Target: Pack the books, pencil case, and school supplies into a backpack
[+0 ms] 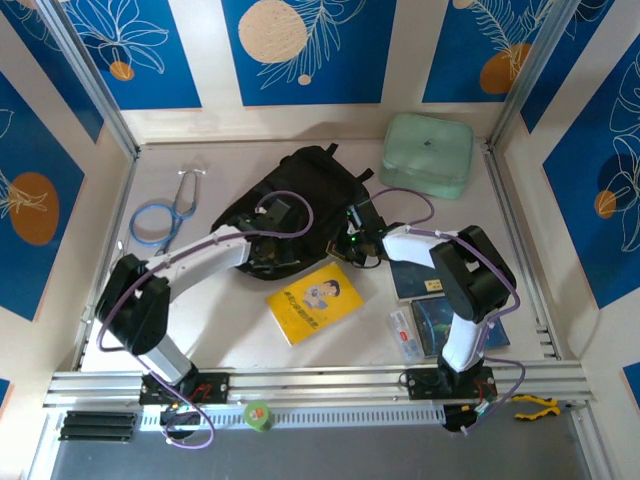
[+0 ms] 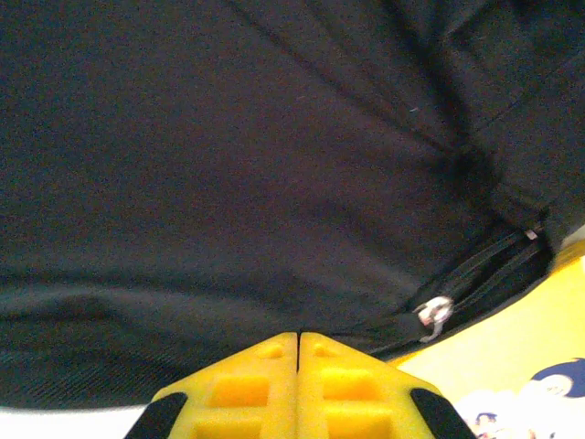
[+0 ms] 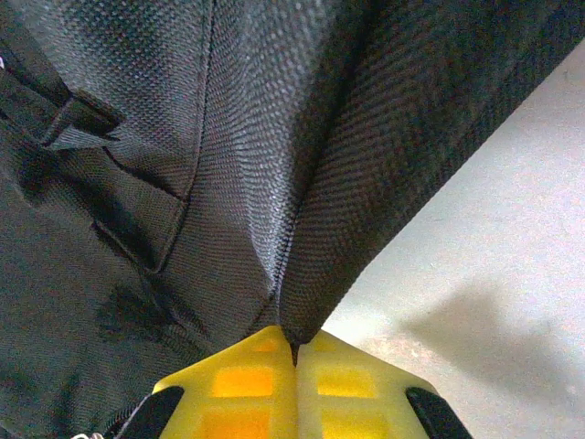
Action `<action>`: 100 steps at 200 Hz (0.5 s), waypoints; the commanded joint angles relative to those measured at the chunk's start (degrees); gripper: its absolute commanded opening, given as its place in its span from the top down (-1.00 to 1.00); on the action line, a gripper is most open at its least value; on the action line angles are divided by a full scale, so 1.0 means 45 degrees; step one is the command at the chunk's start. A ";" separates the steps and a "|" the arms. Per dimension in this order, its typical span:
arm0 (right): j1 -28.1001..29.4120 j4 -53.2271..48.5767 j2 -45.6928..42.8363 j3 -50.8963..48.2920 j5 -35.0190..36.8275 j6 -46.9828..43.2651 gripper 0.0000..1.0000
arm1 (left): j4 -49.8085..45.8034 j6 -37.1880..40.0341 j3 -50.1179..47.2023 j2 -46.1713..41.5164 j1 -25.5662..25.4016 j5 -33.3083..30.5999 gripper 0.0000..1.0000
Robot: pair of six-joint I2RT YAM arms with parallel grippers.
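Backpack [image 1: 300, 195] lies at table centre. Pouch [image 1: 430, 153] sits at its 2 o'clock, toward the far corner. Stethoscope [image 1: 165, 215] lies at its 9 o'clock, apart. Cartoon book [image 1: 315, 300] lies at its 6 o'clock, just beside. Small book [image 1: 412, 282] lies at its 4 o'clock. Globe book [image 1: 428, 325] lies at the small book's 6 o'clock, just beside. Pencil case [image 1: 403, 335] lies at the globe book's 9 o'clock edge.

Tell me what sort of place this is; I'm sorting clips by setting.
Probably a lab test booth: robot arms bolted to a metal rail, blue patterned panels walling the table, a backpack and books laid out.
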 commanded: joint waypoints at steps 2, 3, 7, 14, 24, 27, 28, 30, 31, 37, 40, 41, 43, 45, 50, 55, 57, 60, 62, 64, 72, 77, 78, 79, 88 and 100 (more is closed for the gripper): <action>-0.0157 -0.1188 0.0119 0.0158 0.1212 0.0084 1.00 | -0.1689 -0.0068 -0.0468 -0.0935 0.0462 -0.1720 1.00; -0.0147 -0.1188 0.0119 0.0165 0.1224 0.0099 1.00 | -0.1708 -0.0069 -0.0485 -0.0952 0.0471 -0.1741 1.00; -0.0129 -0.1203 0.0129 0.0199 0.1251 0.0105 1.00 | -0.1756 -0.0090 -0.0577 -0.0995 0.0522 -0.1792 1.00; -0.0123 -0.1232 0.0100 0.0274 0.1354 0.0128 1.00 | -0.1866 -0.0132 -0.0693 -0.1098 0.0632 -0.1912 1.00; -0.0133 -0.1251 0.0049 0.0360 0.1505 0.0139 1.00 | -0.1875 -0.0196 -0.0885 -0.1256 0.0816 -0.1966 1.00; -0.0137 -0.1247 0.0027 0.0392 0.1508 0.0124 1.00 | -0.1842 -0.0179 -0.0923 -0.1322 0.0875 -0.1902 1.00; -0.0137 -0.1237 0.0024 0.0399 0.1518 0.0119 1.00 | -0.1824 -0.0174 -0.0927 -0.1331 0.0901 -0.1890 1.00; -0.0128 -0.1234 0.0022 0.0418 0.1511 0.0100 1.00 | -0.1777 -0.0150 -0.0964 -0.1362 0.0921 -0.1848 1.00; -0.0123 -0.1240 0.0022 0.0431 0.1519 0.0088 1.00 | -0.1752 -0.0120 -0.0967 -0.1380 0.0934 -0.1824 1.00; -0.0126 -0.1233 0.0022 0.0521 0.1487 -0.0021 1.00 | -0.1533 0.0029 -0.1025 -0.1496 0.0984 -0.1581 1.00; -0.0126 -0.1237 0.0022 0.0579 0.1435 -0.0062 1.00 | -0.1401 0.0135 -0.1026 -0.1538 0.1003 -0.1412 1.00; -0.0132 -0.1232 0.0031 0.0590 0.1423 -0.0081 1.00 | -0.1360 0.0169 -0.1017 -0.1546 0.0995 -0.1362 1.00; -0.0117 -0.1238 0.0039 0.0622 0.1399 -0.0116 1.00 | -0.1250 0.0258 -0.0996 -0.1582 0.0998 -0.1227 1.00; -0.0123 -0.1229 0.0045 0.0645 0.1364 -0.0149 1.00 | -0.1140 0.0348 -0.1006 -0.1625 0.0990 -0.1076 1.00; -0.0109 -0.1213 0.0076 0.0708 0.1255 -0.0214 1.00 | -0.0835 0.0581 -0.0953 -0.1661 0.0998 -0.0557 1.00; -0.0108 -0.1173 0.0097 0.0737 0.1162 -0.0272 1.00 | -0.0499 0.0789 -0.0884 -0.1677 0.0989 0.0026 1.00; -0.0116 -0.1155 0.0099 0.0752 0.1119 -0.0286 1.00 | -0.0381 0.0852 -0.0855 -0.1678 0.1002 0.0267 1.00; -0.0108 -0.1103 0.0117 0.0756 0.1064 -0.0307 1.00 | -0.0205 0.0899 -0.0809 -0.1658 0.0998 0.0611 1.00; -0.0101 -0.1074 0.0123 0.0742 0.1036 -0.0314 1.00 | -0.0117 0.0914 -0.0768 -0.1654 0.0985 0.0853 1.00; -0.0099 -0.1047 0.0135 0.0739 0.1000 -0.0315 1.00 | 0.0022 0.0927 -0.0744 -0.1643 0.0986 0.1089 1.00; -0.0083 -0.1006 0.0173 0.0737 0.0929 -0.0316 1.00 | 0.0588 0.0964 -0.0706 -0.1612 0.0968 0.1972 0.81; -0.0069 -0.0994 0.0207 0.0747 0.0904 -0.0317 1.00 | 0.0892 0.0944 -0.0687 -0.1557 0.0977 0.2451 0.71; -0.0064 -0.1003 0.0212 0.0742 0.0914 -0.0317 1.00 | 0.0949 0.0944 -0.0682 -0.1531 0.0982 0.2542 0.69; -0.0062 -0.0997 0.0214 0.0740 0.0899 -0.0306 1.00 | 0.0997 0.0915 -0.0679 -0.1531 0.0974 0.2626 0.66; -0.0060 -0.1008 0.0253 0.0719 0.0875 -0.0292 1.00 | 0.1264 0.0819 -0.0595 -0.1379 0.0981 0.3182 0.48; -0.0040 -0.0980 0.0276 0.0643 0.0864 -0.0192 1.00 | 0.1463 0.0774 -0.0506 -0.1120 0.0980 0.3784 0.33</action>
